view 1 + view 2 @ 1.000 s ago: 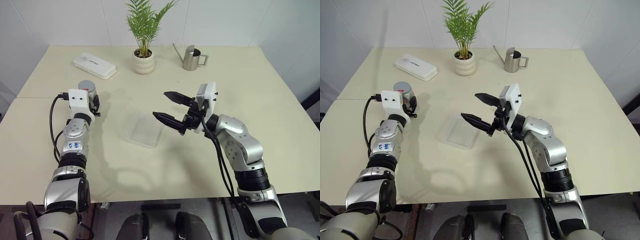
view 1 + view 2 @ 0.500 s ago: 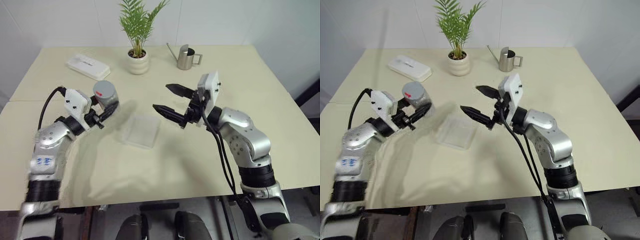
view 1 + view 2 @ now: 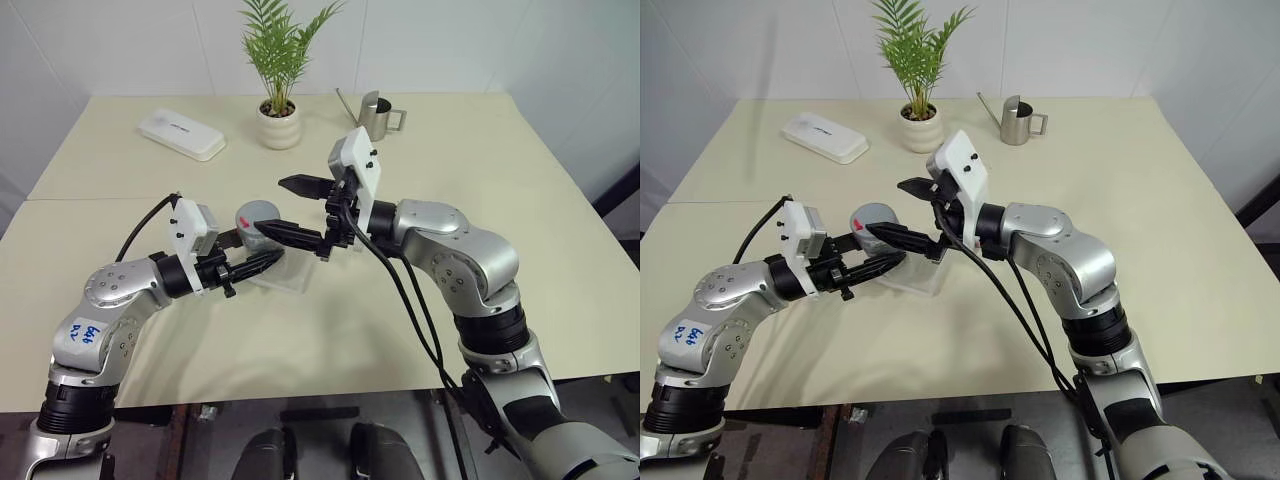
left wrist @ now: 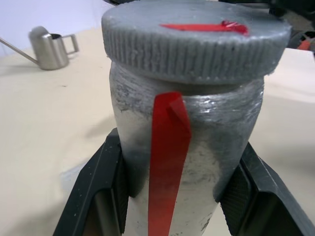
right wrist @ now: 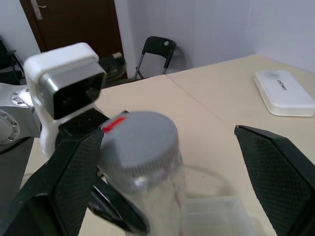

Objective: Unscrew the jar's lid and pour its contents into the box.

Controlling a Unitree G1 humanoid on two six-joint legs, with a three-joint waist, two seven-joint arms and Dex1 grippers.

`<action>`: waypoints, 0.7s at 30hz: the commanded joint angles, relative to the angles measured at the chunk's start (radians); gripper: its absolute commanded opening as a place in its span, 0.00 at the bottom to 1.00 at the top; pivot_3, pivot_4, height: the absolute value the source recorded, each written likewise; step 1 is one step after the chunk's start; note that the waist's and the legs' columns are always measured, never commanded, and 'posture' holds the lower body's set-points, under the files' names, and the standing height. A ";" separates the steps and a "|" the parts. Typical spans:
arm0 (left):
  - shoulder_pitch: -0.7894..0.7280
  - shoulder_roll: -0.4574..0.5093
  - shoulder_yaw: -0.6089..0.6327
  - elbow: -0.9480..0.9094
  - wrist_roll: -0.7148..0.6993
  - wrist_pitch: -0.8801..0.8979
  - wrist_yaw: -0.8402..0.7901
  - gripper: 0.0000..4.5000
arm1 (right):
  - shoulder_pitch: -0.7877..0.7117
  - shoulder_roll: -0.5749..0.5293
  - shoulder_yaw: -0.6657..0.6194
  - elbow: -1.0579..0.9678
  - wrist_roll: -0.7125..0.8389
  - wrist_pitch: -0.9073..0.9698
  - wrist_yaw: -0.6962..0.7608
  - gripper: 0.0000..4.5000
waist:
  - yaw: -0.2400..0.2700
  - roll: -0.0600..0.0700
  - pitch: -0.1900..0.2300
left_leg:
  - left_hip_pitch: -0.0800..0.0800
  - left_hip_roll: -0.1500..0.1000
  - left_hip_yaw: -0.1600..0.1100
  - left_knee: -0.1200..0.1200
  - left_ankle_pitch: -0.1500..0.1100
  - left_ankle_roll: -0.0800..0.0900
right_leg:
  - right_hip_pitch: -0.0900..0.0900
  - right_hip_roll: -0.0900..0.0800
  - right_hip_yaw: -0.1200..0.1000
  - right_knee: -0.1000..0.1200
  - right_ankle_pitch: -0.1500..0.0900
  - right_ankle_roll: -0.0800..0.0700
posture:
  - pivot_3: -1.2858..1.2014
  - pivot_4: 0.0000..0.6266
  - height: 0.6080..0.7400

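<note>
Left claw (image 3: pixel 262 262) grips jar (image 4: pixel 187 162) over clear box (image 3: pixel 915 280); right claw (image 3: pixel 898 210) open, straddling lid (image 5: pixel 140 142). Risk: off-centre closure slips on lid, twists jar loose.

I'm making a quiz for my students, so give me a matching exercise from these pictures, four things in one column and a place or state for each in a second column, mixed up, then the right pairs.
Things:
1. jar
2. lid
3. right gripper
4. white oblong case

Places or states:
A. open, its fingers on either side of the lid
B. lying at the table's far left
C. clamped between the left gripper's fingers
D. on the jar, marked with red

Pairs: 1-C, 2-D, 3-A, 4-B
</note>
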 commanded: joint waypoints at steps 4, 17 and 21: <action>-0.020 -0.011 0.004 -0.039 -0.010 0.000 -0.007 0.44 | -0.024 0.011 0.014 -0.011 -0.011 -0.008 0.003 1.00 | 0.000 0.000 0.000 | 0.000 0.000 0.001 0.000 -0.001 0.000 | 0.000 0.001 -0.002 0.000 0.000 0.000 | 0.52 0.24 1.00; -0.020 -0.026 -0.001 -0.037 0.003 -0.004 -0.013 0.44 | 0.000 0.006 0.021 -0.042 -0.007 -0.027 0.038 0.64 | 0.000 0.000 0.000 | -0.001 0.000 0.001 0.001 -0.001 0.001 | 0.000 0.000 -0.003 0.000 0.000 0.000 | 0.52 0.24 1.00; -0.002 -0.015 0.003 -0.045 -0.006 0.001 -0.037 0.44 | -0.008 -0.007 0.016 -0.046 -0.008 -0.043 0.063 0.58 | 0.000 0.000 0.000 | -0.001 0.000 0.001 0.001 -0.001 0.001 | 0.000 0.000 -0.003 -0.001 0.000 0.000 | 0.52 0.24 1.00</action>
